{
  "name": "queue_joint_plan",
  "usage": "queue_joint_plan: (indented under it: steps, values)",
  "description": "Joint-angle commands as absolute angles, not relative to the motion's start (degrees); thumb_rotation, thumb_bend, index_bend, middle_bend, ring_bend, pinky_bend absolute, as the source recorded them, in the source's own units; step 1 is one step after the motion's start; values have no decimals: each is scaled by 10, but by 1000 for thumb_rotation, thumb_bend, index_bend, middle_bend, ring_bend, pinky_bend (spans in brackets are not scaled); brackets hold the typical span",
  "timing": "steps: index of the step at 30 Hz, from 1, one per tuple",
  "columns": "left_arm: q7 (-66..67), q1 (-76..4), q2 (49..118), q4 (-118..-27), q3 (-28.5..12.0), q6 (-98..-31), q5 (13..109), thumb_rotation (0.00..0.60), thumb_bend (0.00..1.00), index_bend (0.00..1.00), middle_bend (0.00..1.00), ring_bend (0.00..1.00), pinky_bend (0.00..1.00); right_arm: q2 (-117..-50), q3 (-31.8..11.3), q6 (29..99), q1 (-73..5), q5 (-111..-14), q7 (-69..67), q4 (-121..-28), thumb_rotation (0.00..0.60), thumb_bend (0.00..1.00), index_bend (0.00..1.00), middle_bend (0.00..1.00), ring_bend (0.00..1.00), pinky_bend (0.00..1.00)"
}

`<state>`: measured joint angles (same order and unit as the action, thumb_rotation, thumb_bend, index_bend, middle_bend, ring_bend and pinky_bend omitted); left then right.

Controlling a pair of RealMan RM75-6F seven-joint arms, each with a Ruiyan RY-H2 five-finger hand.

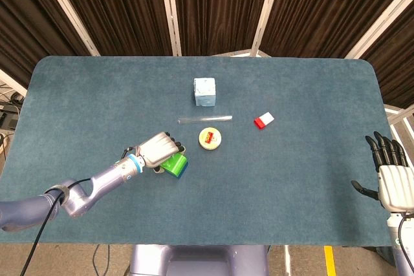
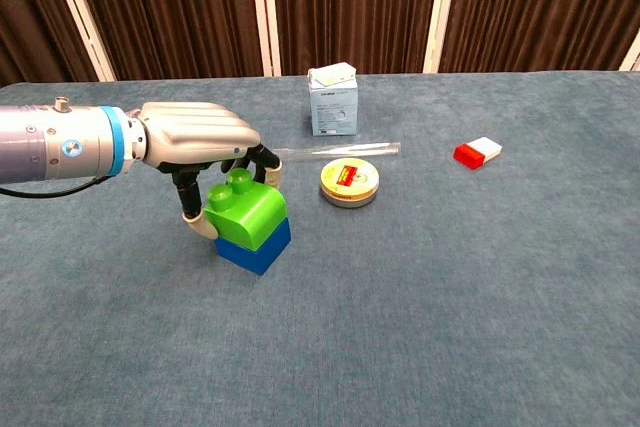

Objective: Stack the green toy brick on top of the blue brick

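The green toy brick point(image 2: 246, 211) sits flat on the blue brick point(image 2: 254, 246) on the table, left of centre. In the head view the green brick point(image 1: 172, 163) covers most of the blue brick point(image 1: 183, 169). My left hand point(image 2: 198, 140) grips the green brick from above and behind, thumb on its left side, fingers curled round its far side; the same hand point(image 1: 156, 150) shows in the head view. My right hand point(image 1: 391, 180) hangs off the table's right edge, fingers spread, holding nothing.
A round tin point(image 2: 349, 183) lies just right of the stack, with a clear tube point(image 2: 335, 150) behind it. A pale blue box point(image 2: 333, 99) stands further back. A red and white block point(image 2: 477, 152) lies to the right.
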<state>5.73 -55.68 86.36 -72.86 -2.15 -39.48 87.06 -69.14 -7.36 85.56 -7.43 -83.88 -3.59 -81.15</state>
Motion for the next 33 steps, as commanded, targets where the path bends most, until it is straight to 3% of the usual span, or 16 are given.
queue_joint_plan:
  steps: [1,7,12,17,23,28,33]
  values:
    - [70,-559,867,-730,-23,-386,857,600,175,495,494,444,404,-691,-74,855,-74,-839,-36,-812,600,0,13,0,0,0]
    - [85,-559,869,-737,-25,-387,847,600,174,471,460,420,389,-691,-73,854,-75,-839,-35,-812,600,0,13,0,0,0]
    - [95,-558,861,-748,-23,-393,845,600,174,273,262,276,322,-690,-72,854,-75,-840,-36,-813,600,0,13,0,0,0]
    - [112,-552,838,-778,-22,-397,833,600,129,8,24,67,172,-689,-70,861,-73,-849,-40,-817,600,0,13,0,0,0]
    - [144,-537,797,-818,-20,-424,828,600,126,0,0,28,136,-686,-67,870,-70,-859,-38,-824,600,0,13,0,0,0]
    - [178,-505,747,-860,-15,-471,817,600,126,0,0,0,33,-683,-63,882,-67,-872,-38,-831,600,0,13,0,0,0]
    - [183,-423,692,-912,-7,-607,825,600,124,0,0,0,0,-679,-61,890,-65,-881,-45,-834,600,0,13,0,0,0]
